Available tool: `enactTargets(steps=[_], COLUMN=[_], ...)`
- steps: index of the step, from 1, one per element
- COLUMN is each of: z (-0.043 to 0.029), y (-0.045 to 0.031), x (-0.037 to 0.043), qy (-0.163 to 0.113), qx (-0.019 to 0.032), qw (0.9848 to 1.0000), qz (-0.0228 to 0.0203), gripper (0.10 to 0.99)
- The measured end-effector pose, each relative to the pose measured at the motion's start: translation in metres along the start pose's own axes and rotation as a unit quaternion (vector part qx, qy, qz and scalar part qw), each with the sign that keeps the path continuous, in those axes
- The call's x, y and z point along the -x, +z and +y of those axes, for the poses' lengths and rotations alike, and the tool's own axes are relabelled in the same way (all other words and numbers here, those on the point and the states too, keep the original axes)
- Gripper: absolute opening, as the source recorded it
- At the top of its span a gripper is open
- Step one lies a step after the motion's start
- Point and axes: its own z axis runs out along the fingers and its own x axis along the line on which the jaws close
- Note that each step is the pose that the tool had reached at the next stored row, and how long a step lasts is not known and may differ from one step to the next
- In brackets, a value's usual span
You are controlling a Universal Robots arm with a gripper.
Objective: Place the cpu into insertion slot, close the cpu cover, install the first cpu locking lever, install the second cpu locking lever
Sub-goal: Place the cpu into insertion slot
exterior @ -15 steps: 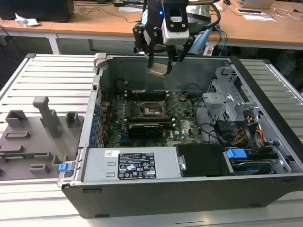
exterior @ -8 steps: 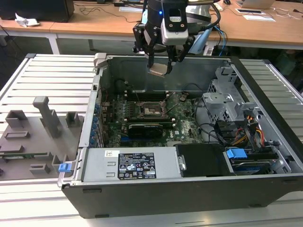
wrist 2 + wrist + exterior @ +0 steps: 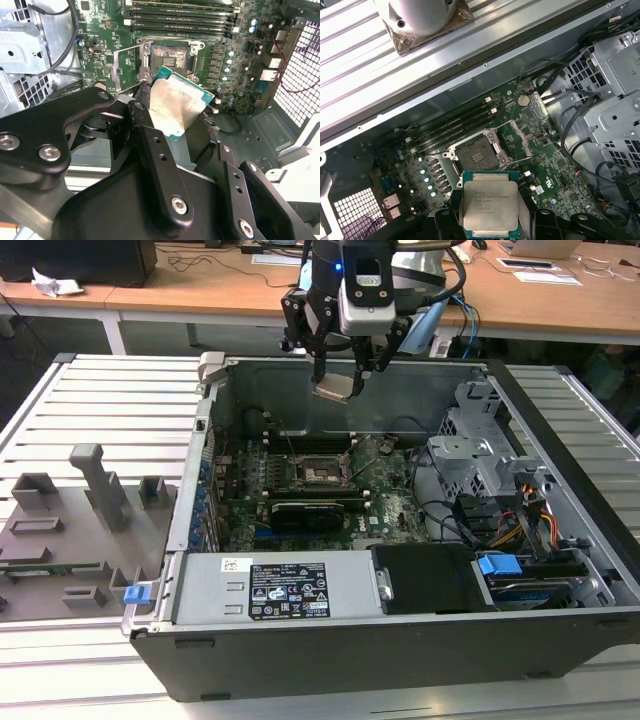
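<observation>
Nearest in the exterior view, dark case wall [image 3: 400, 665], with labelled power supply [image 3: 285, 590] just behind it; at the exterior view's left, grey fixture plate [image 3: 30, 575] beside the case; farther in, on the green board [image 3: 385, 495], long black card [image 3: 315, 512]; just beyond the card, the slot [image 3: 322, 472], bare, its cover [image 3: 127, 65] standing open at one side; high above the slot and well apart from it, gripper [image 3: 337, 380] clamped narrow on the cpu [image 3: 334, 390], held tilted, tan underside facing down, silvery face toward the first wrist view; farthest, wooden desk [image 3: 200, 285].
</observation>
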Motion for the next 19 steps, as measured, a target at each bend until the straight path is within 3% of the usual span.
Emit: enactTargets(steps=[19], z=[0.0000], y=[0.0002], x=[0.0000], qy=[0.022], qx=[0.0004], qw=[0.9997], qz=[-0.0020], gripper=[0.525])
